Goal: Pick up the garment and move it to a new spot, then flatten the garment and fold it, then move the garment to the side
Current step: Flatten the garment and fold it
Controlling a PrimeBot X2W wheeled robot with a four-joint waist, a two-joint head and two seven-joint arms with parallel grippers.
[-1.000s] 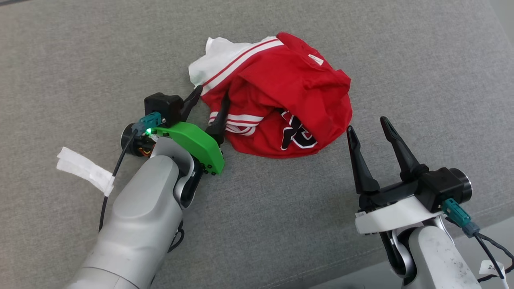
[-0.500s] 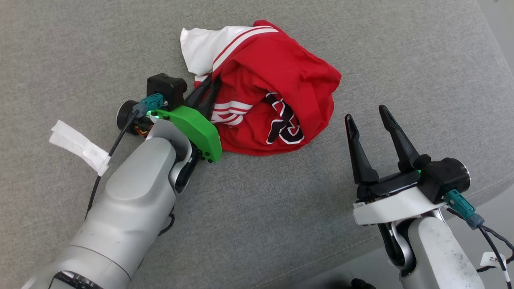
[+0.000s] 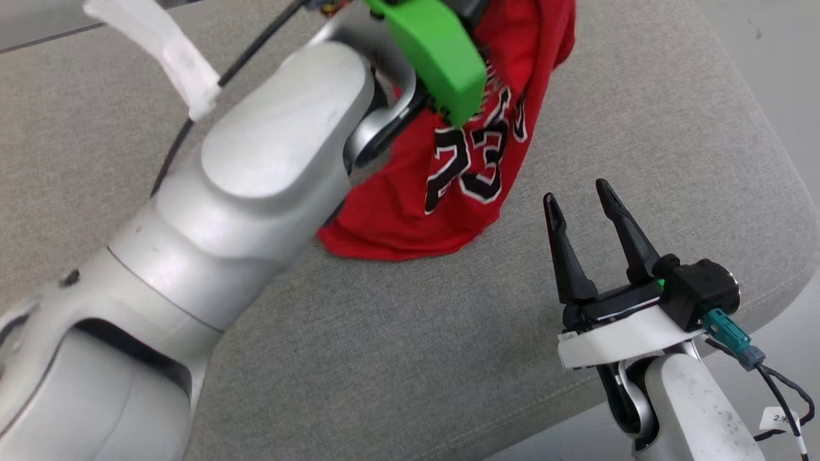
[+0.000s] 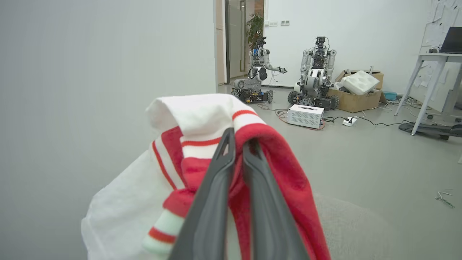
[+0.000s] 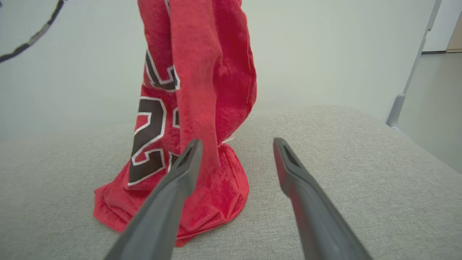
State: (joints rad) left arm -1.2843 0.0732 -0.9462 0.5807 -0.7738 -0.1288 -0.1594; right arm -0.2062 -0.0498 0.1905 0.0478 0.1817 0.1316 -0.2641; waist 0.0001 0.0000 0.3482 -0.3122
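Observation:
The garment point(image 3: 410, 218) is a red jersey with a black number and white striped trim. It hangs in a long drape, its lower end point(image 5: 202, 202) still bunched on the grey cushion. My left gripper point(image 4: 236, 146) is shut on the red and white striped edge point(image 4: 202, 144), held high; in the head view its fingertips are past the top edge, and its green wrist piece point(image 3: 435, 51) shows. My right gripper point(image 3: 580, 195) stands open just right of the jersey's foot, nothing between its fingers point(image 5: 234, 144).
The grey cushion point(image 3: 640, 115) ends at a rounded edge on the right and front. A white tape tag point(image 3: 160, 45) hangs on the left arm's cable. Beyond lie a pale floor, other robots point(image 4: 317, 72), boxes and a desk point(image 4: 429, 72).
My left gripper shut on the jersey's striped edge and rose, pulling the garment up into a hanging drape. The head view has shifted. The right gripper stays open in much the same place.

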